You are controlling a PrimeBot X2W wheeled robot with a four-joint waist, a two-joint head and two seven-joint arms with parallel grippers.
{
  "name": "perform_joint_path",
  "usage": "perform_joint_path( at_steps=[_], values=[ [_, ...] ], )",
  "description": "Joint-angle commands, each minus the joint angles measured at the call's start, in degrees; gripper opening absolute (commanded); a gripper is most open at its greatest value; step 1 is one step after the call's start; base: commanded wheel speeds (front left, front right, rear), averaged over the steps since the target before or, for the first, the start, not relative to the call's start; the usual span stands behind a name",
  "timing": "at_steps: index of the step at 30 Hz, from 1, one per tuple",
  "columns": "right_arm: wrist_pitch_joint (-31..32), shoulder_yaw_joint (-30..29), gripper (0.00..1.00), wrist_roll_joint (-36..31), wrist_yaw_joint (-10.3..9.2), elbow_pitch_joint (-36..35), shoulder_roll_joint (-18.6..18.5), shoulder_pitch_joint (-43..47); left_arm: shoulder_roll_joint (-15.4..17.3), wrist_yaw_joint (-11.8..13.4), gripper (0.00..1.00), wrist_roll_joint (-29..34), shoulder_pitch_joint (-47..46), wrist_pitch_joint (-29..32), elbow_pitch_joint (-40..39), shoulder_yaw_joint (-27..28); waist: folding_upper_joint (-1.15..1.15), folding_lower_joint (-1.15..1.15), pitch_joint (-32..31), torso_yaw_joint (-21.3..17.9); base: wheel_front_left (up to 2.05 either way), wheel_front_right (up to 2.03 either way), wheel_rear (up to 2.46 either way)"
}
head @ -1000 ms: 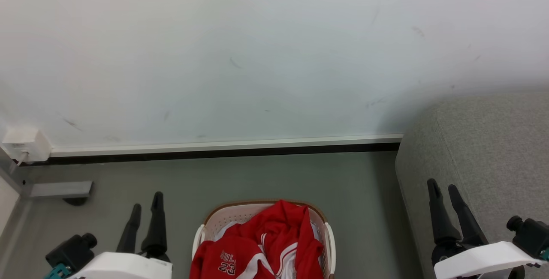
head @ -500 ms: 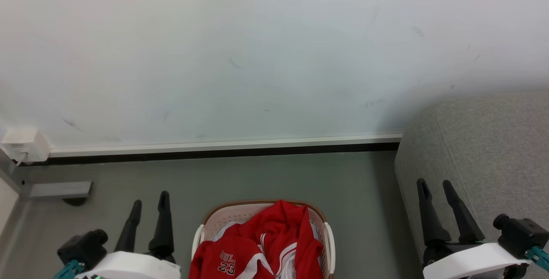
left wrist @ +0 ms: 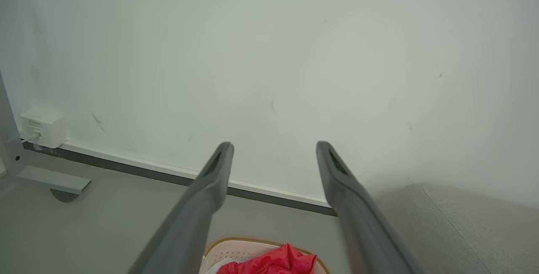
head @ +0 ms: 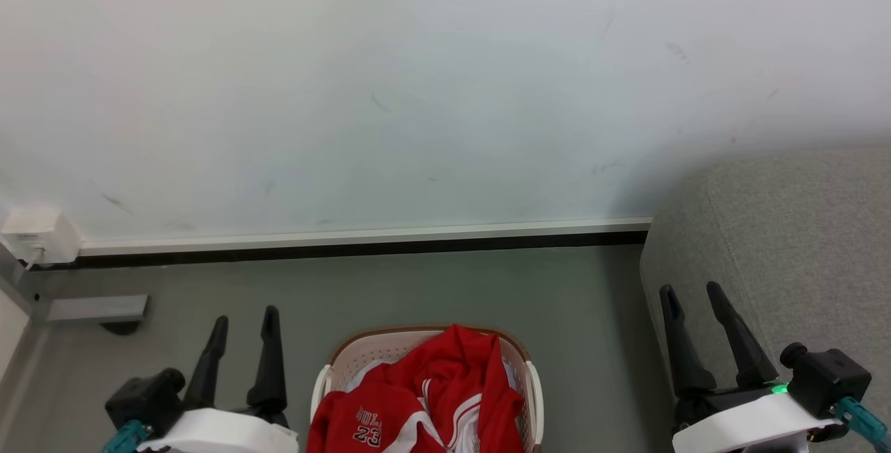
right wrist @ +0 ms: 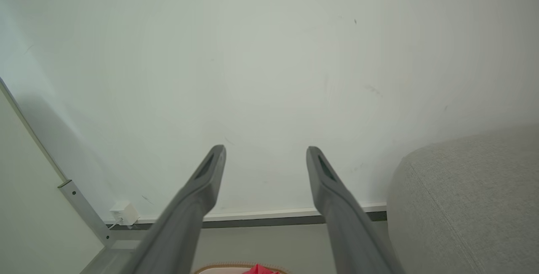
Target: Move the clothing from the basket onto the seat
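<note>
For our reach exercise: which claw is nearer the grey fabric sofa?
Right. The right claw is beside the left edge of the grey fabric sofa; the left claw sits beyond the white perforated plastic basket.

The clothing (head: 435, 390) lies in the basket (head: 348, 352), which stands on the floor (head: 418, 286) before the wall (head: 418, 91). The seat (head: 800, 230) stands right of the basket. The left hand (head: 245, 319) hangs left of the basket, the right hand (head: 691, 289) right of it, at the seat's left edge
</note>
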Motion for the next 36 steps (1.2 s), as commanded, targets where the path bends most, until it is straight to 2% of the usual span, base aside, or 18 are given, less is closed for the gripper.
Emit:
perform_joint_path(
  at_steps=[1,36],
  values=[
    [-0.66,0.23,1.00,-1.74,-0.08,-0.36,-0.25,-0.74,0.66,0.08,1.00,2.28,-0.68,-0.73,-0.58,-0.08,0.00,0.00,-0.03,0.02,0.00,0.00,0.00],
    [-4.62,0.16,1.00,-14.20,-0.11,-0.79,0.88,-1.23,0.13,-0.87,1.00,17.39,-0.88,-4.62,-0.24,0.10,0.00,0.00,0.18,-0.17,0.00,0.00,0.00]
  ],
)
